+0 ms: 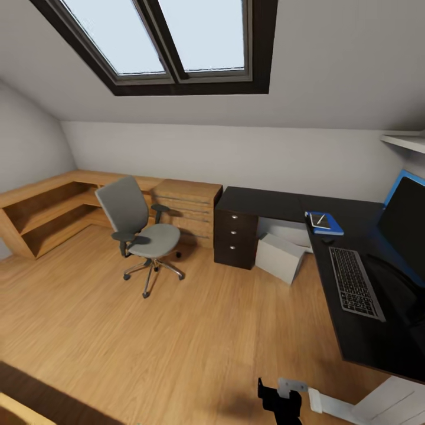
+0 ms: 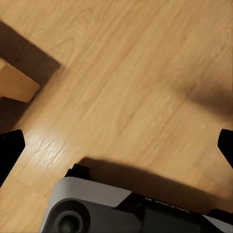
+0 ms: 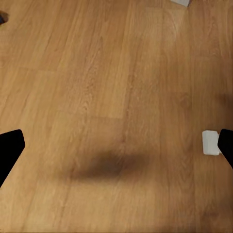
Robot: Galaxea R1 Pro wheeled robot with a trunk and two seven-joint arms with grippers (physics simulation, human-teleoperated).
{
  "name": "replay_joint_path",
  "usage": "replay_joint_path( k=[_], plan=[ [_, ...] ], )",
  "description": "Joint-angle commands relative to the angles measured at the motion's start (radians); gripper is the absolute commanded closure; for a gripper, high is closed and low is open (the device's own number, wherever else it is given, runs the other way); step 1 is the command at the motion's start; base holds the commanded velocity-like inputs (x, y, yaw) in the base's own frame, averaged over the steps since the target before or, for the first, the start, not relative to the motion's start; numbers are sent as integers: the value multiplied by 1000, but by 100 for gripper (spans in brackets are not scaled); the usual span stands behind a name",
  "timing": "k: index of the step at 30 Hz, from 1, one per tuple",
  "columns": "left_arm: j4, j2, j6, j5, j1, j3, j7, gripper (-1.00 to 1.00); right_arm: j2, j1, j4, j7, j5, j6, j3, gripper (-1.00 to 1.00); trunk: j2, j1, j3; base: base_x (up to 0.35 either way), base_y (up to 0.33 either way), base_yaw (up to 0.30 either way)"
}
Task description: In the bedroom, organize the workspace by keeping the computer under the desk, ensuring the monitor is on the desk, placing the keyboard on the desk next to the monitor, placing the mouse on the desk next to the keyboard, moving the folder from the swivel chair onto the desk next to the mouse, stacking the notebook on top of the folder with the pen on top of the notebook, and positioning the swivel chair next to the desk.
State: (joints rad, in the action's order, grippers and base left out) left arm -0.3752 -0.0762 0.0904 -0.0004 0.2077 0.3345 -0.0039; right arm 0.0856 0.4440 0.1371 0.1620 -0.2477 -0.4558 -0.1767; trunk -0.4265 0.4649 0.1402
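Grey upholstery and a chrome five-star base mark the swivel chair (image 1: 139, 233), which stands alone on the wood floor (image 1: 177, 342), well apart from the glossy black desk (image 1: 265, 203) and nearer the light-wood drawer chest (image 1: 186, 209). On castors it should roll easily but may turn on its own axis, so I would push at the backrest or an armrest, not the seat. Along the desk's long edge lies the keyboard (image 1: 355, 282), with the mouse (image 1: 327, 241) just beyond its far end and then the blue folder (image 1: 324, 223), carrying the notebook (image 1: 320, 219) and the pen (image 1: 321, 219). These are all light and flat and look already placed. The computer (image 1: 280, 257), a stiff light-grey box, leans under the desk beside the three-drawer unit (image 1: 235, 236). The monitor (image 1: 404, 221) is cut by the picture's edge, so its stand is hard to make out. Both wrist views look down on floor; the left gripper (image 2: 116, 141) and right gripper (image 3: 116, 141) each show dark fingertips far apart at the frame's sides, spread wide and holding nothing. A white block (image 3: 210, 142) on the floor beside the right fingertip may be a desk foot; I cannot tell.
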Motion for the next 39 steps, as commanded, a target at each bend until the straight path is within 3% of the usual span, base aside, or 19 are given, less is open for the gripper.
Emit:
replay_joint_path(
  k=[1, 4, 15, 19, 20, 27, 34, 39],
  plan=[
    [1, 0, 3, 3, 1, 4, 0, -100, 0, 1, -3, 6, -7, -3, -9, -100, 6, -3, -3, 0, 0, 117],
    [1, 3, 9, 9, 1, 3, -1, -100, 8, 1, -8, 6, -7, -3, -10, -100, 27, -15, -16, 0, 0, 134],
    [1, 30, 22, 13, 1, 5, 1, -100, 15, 1, -69, 8, -4, -6, -9, -100, 27, -15, -32, 0, 0, 163],
    [1, 35, 23, 13, 1, 3, 7, -100, -17, 1, -108, 8, -5, -41, -9, -100, 27, -15, -38, 0, 0, 134],
    [1, 36, 23, 13, 1, 4, 8, -100, -44, 0, -130, 8, -6, -80, -9, -100, 27, -15, -39, 0, 0, 66],
    [38, 34, 46, 12, 1, 5, 8, -100, -62, -20, -155, 7, -5, -113, -9, -100, 27, -15, -50, 0, 0, 29],
    [92, 38, 155, 12, 1, 4, 10, -100, -40, -54, -159, 7, -2, -130, -11, -100, 27, -15, -61, 0, 0, 4],
    [133, 40, 170, 12, 1, 4, 7, -100, -36, -57, -159, 7, -1, -133, -10, -100, 27, -15, -69, 0, 0, 0]
  ],
)
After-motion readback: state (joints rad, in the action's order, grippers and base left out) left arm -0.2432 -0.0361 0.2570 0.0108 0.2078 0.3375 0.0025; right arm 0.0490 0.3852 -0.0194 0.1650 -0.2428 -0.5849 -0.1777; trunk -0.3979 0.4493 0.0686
